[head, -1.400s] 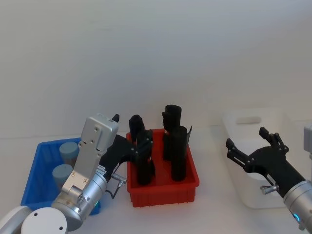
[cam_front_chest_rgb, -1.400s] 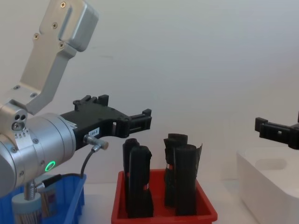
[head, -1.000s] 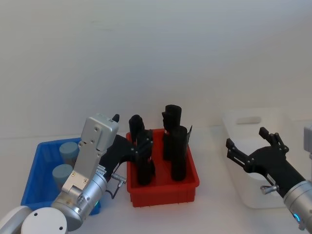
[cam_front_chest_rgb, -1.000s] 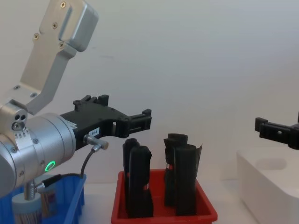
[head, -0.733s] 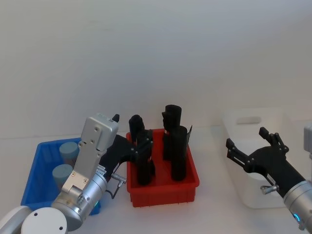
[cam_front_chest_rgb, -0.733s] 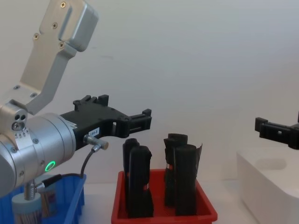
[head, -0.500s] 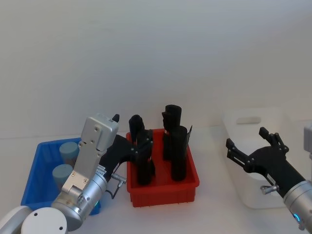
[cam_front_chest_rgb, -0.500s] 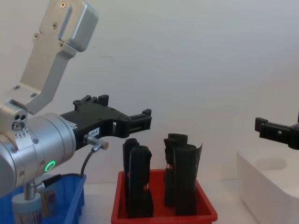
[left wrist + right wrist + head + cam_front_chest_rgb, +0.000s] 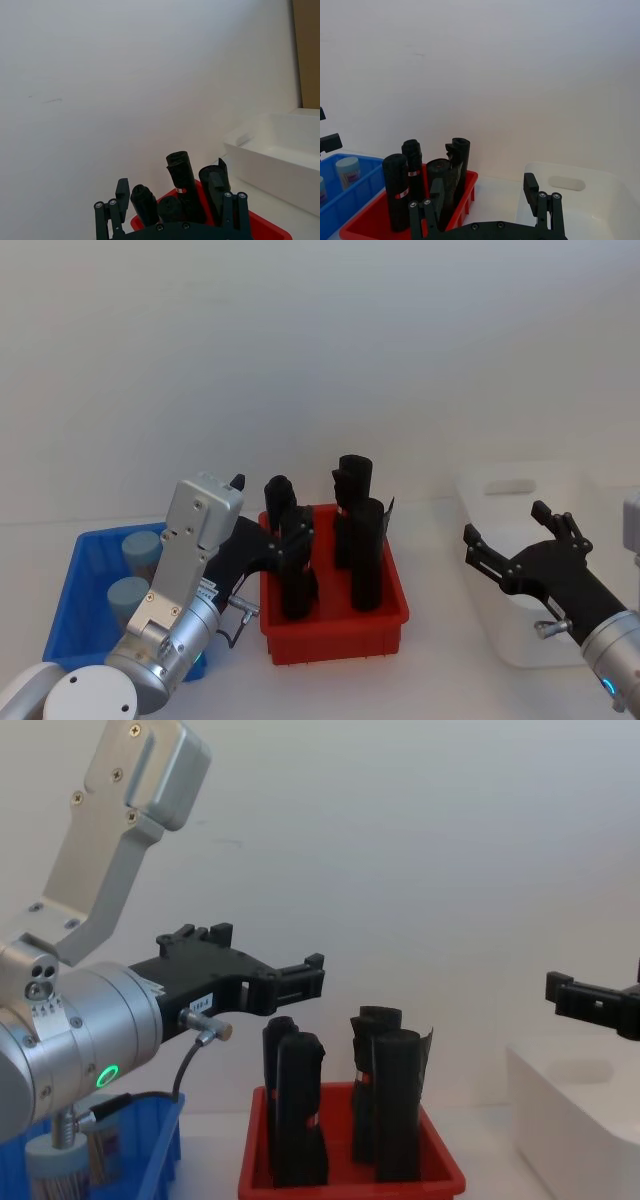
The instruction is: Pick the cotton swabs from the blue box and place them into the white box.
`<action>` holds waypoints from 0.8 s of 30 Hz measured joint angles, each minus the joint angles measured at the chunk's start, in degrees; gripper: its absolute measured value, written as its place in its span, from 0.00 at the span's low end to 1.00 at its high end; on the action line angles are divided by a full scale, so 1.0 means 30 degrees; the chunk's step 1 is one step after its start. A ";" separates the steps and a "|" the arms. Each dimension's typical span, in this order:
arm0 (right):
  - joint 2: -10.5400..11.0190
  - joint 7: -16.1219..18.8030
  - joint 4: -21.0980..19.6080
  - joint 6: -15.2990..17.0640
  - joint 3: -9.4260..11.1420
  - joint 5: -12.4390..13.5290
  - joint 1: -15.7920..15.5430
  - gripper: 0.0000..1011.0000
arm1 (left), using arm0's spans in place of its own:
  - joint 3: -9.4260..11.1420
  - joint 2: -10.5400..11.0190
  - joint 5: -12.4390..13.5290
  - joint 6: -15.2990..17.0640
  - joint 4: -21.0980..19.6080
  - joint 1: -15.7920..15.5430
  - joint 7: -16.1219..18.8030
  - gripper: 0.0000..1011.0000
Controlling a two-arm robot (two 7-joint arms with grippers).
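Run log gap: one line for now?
left claw: open, raised beside bright blue shallow plastic bin | clear capped cotton-swab tubs: two inside | right claw: open, at white rectangular plastic bin

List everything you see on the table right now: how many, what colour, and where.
cotton swabs: two tubs, pale blue-grey caps, in the blue box
blue box: one, bright blue, left on the table
black rolls: four, black, standing in the red tray
red tray: one, red, centre
white box: one, white, right
table: one, white, under all three containers
left gripper: one, black, open, raised between blue box and red tray
right gripper: one, black, open, raised by the white box's near left side
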 joint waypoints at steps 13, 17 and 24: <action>0.0000 -0.0001 0.0001 0.0000 0.0000 0.0000 0.0001 0.99 | -0.0001 0.0000 0.0000 0.0000 -0.0001 0.0000 -0.0001 0.99; 0.0000 0.0000 0.0001 0.0000 0.0000 0.0000 0.0000 0.99 | 0.0000 -0.0001 0.0000 0.0000 0.0000 0.0000 -0.0001 0.99; 0.0000 0.0000 0.0001 0.0000 0.0000 0.0000 0.0001 0.99 | -0.0031 0.0001 0.0000 0.0022 -0.0001 0.0000 0.0001 0.99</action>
